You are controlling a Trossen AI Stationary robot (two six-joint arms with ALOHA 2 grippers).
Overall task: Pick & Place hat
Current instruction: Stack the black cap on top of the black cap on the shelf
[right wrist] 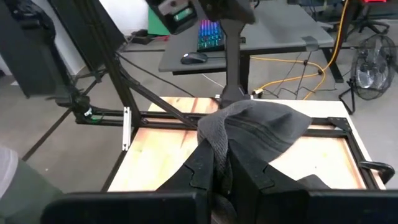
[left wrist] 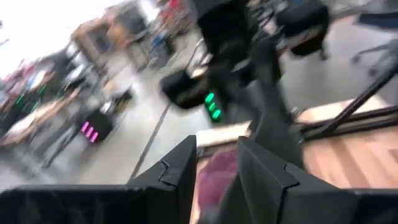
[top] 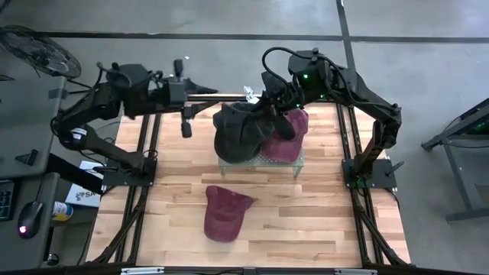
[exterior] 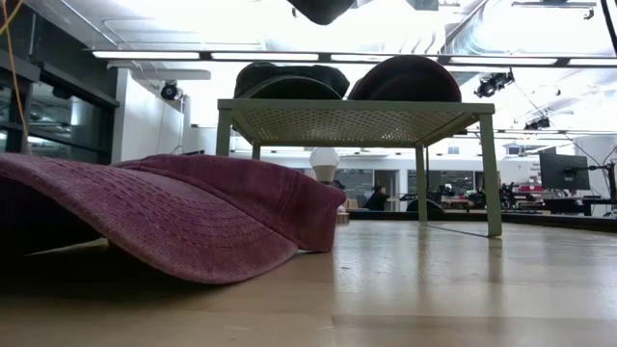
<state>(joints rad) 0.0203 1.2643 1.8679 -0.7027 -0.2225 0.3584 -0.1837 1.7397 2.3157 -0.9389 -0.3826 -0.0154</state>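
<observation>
Over the small green rack [top: 260,162] mid-bench, the right gripper [right wrist: 222,163] has its jaws pinched narrow on the dark grey cap [right wrist: 261,130], light, soft cloth that sags, so its stiffer brim seems the surer hold.

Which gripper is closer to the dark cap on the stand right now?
The right gripper: its jaws are shut on the dark cap over the stand. The left gripper is off to the cap's left, apart from it.
</observation>
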